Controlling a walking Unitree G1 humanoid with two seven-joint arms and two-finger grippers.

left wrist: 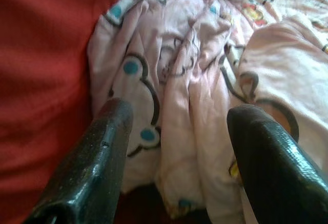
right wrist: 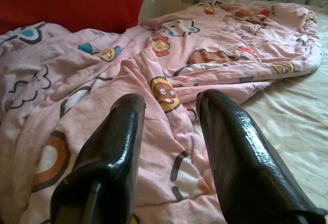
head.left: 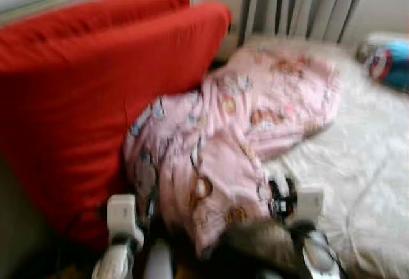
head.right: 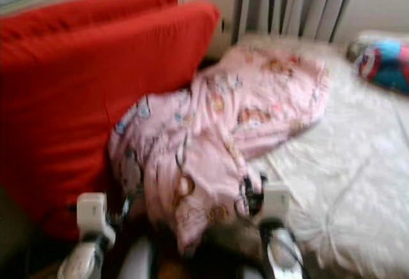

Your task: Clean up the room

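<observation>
The blanket (head.left: 243,132) is pale pink, printed with cartoon figures in orange, brown, teal and red with dark outlines. Beside it, on the robot's left, the pillows (head.left: 96,94) are plain bright red. The sheet (head.left: 358,164) under the blanket is off-white with a faint tone-on-tone pattern. Beyond the blanket, the curtain (head.left: 300,4) hangs in grey and white stripes. At the blanket's far right corner lies a blue, red and white item (head.left: 391,65). Both grippers' fingers (right wrist: 118,147) are glossy black.

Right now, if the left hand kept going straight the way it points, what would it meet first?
Most likely the crumpled pink blanket, whose folds lie between and just beyond the open left hand. The red cushion sits off to one side. Depth is hard to judge.
</observation>
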